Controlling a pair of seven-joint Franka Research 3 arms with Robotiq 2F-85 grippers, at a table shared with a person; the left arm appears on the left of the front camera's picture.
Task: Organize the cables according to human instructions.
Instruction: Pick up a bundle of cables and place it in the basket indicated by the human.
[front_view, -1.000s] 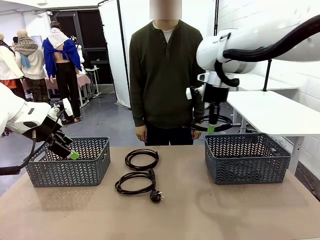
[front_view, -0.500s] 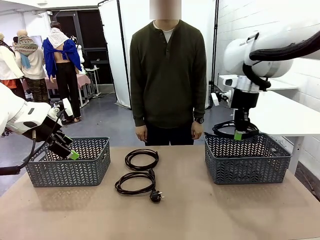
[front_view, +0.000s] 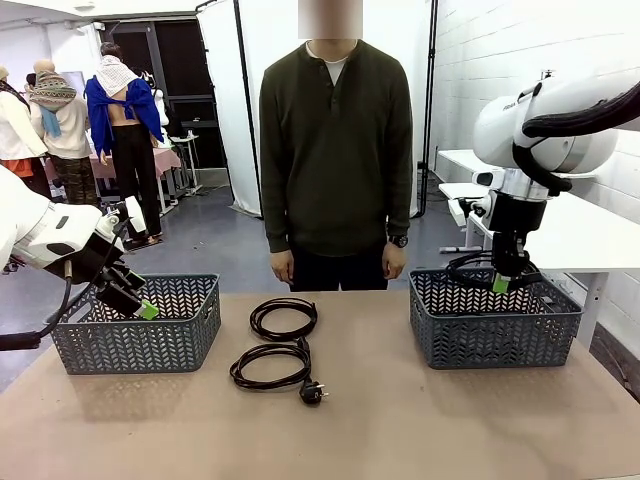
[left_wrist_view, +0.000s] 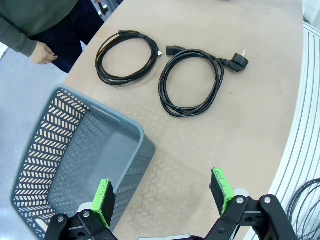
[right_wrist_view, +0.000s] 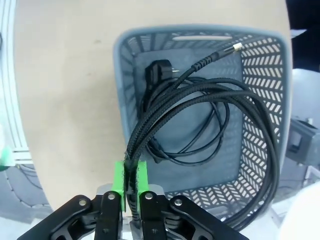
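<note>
Black braided cable coil (right_wrist_view: 243, 107), clenched in the right gripper (front_view: 502, 284), had swung from beside the person (front_view: 335, 150) to over the right basket (front_view: 495, 335), where another cord (right_wrist_view: 159, 73) lay. Sorting looked half done: a far coil (front_view: 283, 318) and a plugged coil (front_view: 270, 366) waited on the bench (front_view: 400, 420), while the left gripper (left_wrist_view: 162, 192) hung open.

Even indoor light, wide-angle edge distortion

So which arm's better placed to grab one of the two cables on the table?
Left, probably. The left gripper is open and empty at the left basket, with the near coil and far coil in wrist view; the right gripper is shut on a cable above the right basket.
</note>
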